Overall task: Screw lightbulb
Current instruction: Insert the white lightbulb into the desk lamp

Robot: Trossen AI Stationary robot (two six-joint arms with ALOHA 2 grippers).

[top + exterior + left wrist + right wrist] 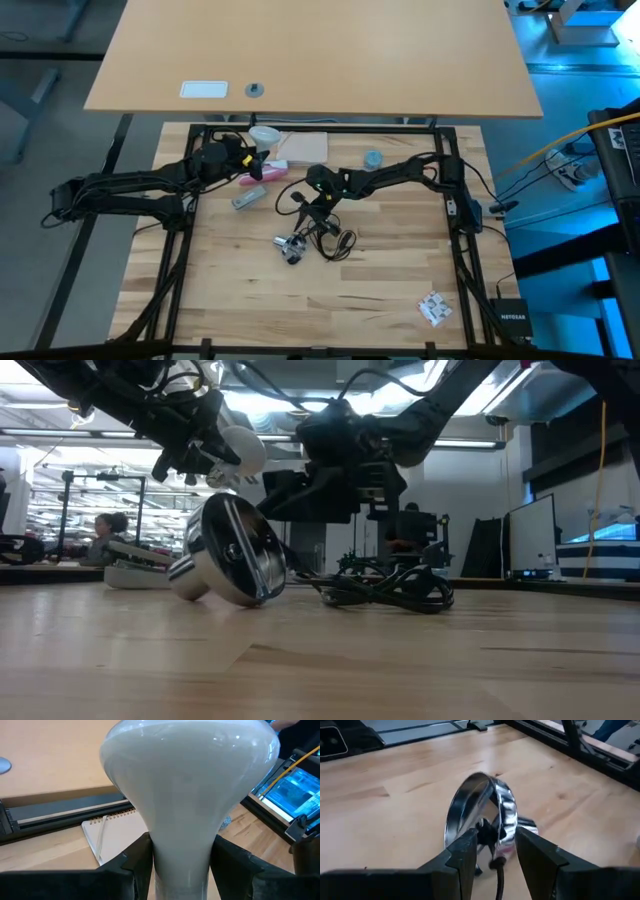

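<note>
Wooden table (380, 290) carries everything. Left arm (120, 185) reaches in w/ left gripper (243, 157) raised off the table, fingers (131, 865) pinching the lightbulb (187, 790) by its narrow neck, globe pointing away from the wrist. Lightbulb sits above and well apart from the socket (232, 552). Right gripper (318, 198) just beside socket, fingers (465, 851) part spread either side of the black cord (335, 238); can't tell if gripping. Socket tilted on its side, near table centre. Notepad (303, 149) beyond it; blue cap (373, 158) nearby.
</note>
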